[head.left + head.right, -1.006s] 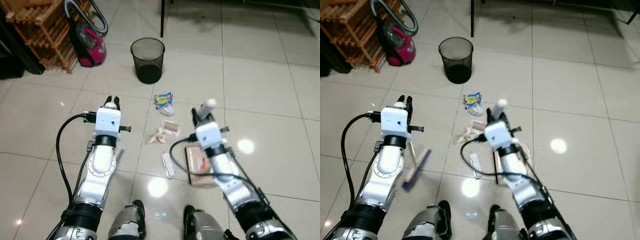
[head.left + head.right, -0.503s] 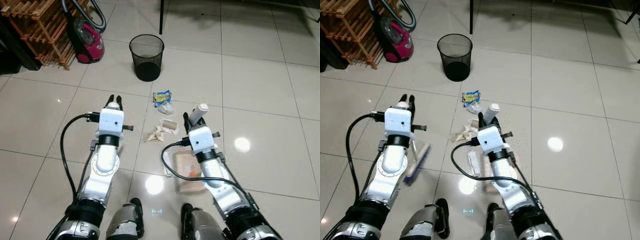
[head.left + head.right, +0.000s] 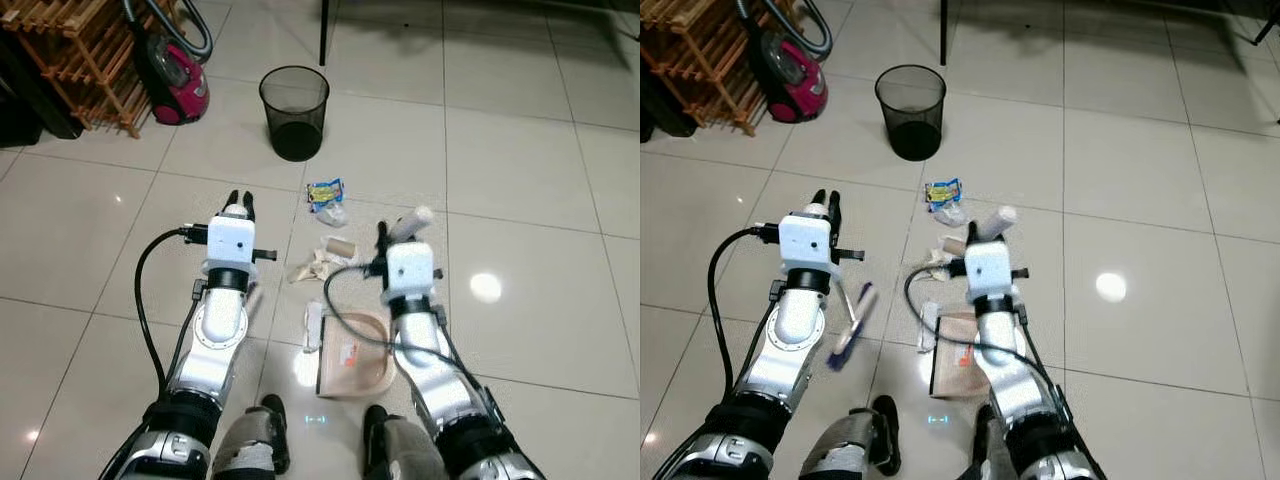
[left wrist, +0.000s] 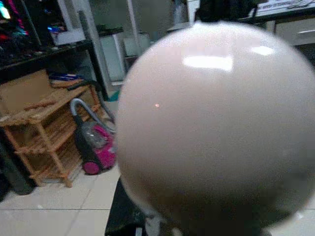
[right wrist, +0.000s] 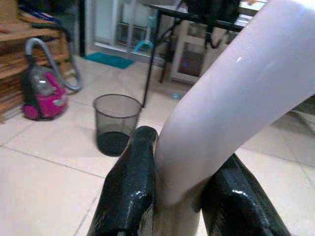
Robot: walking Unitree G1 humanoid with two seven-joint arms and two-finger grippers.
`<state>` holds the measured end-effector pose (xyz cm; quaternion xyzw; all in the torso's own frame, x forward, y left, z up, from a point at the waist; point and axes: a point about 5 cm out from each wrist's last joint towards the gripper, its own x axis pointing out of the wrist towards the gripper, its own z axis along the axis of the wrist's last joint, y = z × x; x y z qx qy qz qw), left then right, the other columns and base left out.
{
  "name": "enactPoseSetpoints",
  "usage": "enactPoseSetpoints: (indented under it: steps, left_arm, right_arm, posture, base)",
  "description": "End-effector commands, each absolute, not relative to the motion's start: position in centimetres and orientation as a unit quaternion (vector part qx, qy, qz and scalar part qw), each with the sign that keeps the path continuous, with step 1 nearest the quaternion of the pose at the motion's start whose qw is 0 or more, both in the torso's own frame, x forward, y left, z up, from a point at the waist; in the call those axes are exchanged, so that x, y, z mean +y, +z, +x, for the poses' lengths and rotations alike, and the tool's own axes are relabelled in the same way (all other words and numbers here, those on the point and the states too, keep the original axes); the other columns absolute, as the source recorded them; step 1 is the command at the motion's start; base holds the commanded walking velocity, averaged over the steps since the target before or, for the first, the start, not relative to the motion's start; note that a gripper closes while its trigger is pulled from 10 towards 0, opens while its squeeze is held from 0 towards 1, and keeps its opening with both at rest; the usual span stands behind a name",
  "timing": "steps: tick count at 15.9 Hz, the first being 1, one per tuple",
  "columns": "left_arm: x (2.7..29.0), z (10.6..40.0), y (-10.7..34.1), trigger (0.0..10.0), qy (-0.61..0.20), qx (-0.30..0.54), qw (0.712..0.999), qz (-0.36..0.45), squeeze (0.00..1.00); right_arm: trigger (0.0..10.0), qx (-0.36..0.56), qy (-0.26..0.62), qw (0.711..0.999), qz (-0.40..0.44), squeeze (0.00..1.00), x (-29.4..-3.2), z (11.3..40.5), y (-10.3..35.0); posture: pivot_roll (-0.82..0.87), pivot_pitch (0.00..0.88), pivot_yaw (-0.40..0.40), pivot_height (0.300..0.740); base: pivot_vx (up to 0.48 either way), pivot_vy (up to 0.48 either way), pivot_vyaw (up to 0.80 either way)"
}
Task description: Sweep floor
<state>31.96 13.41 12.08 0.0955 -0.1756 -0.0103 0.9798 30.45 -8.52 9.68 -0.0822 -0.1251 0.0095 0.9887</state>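
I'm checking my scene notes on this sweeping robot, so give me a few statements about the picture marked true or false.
1. The bin stands upright beyond the litter. True.
2. The right gripper is open and holds nothing. False: it is shut on a white handle.
3. The dustpan lies on the floor by the robot's feet. True.
4. The vacuum cleaner stands to the right of the bin. False: it stands to the left, by a wooden rack.

brush [image 3: 853, 325] blurred, shelf [image 3: 70, 50] cut off
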Motion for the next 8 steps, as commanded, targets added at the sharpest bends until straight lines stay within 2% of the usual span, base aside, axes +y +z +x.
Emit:
enactPoseSetpoints:
  steps: [1,4,6,8]
  left_arm:
    - [12.5,31.8,11.2,10.0,-0.043,-0.155,0.984,0.075,0.0]
    - [10.6,31.7,10.0,10.0,-0.105,-0.112,0.987,0.048,0.0]
    - [8.2,30.3,8.5,10.0,-0.204,-0.073,0.976,0.036,0.0]
    - [8.2,29.5,8.3,10.0,-0.227,-0.07,0.971,0.025,0.0]
  right_arm:
    - [10.0,-0.111,-0.014,0.989,-0.095,0.0,-9.5,30.5,9.4]
    - [10.0,-0.109,-0.018,0.99,-0.092,0.0,-9.6,30.7,9.6]
    - [10.0,-0.106,-0.017,0.99,-0.091,0.0,-9.3,30.8,9.6]
    - [10.0,-0.105,-0.018,0.99,-0.088,0.0,-9.2,30.8,9.6]
  posture:
    - [-0.02,0.328,-0.004,0.74]
    - [-0.02,0.328,-0.005,0.74]
    - [-0.02,0.329,-0.005,0.74]
    - [-0.02,0.328,-0.005,0.74]
  base:
    - [0.0,0.0,0.0]
    - [0.0,0.0,0.0]
    - [0.0,0.0,0.0]
    - [0.0,0.0,0.0]
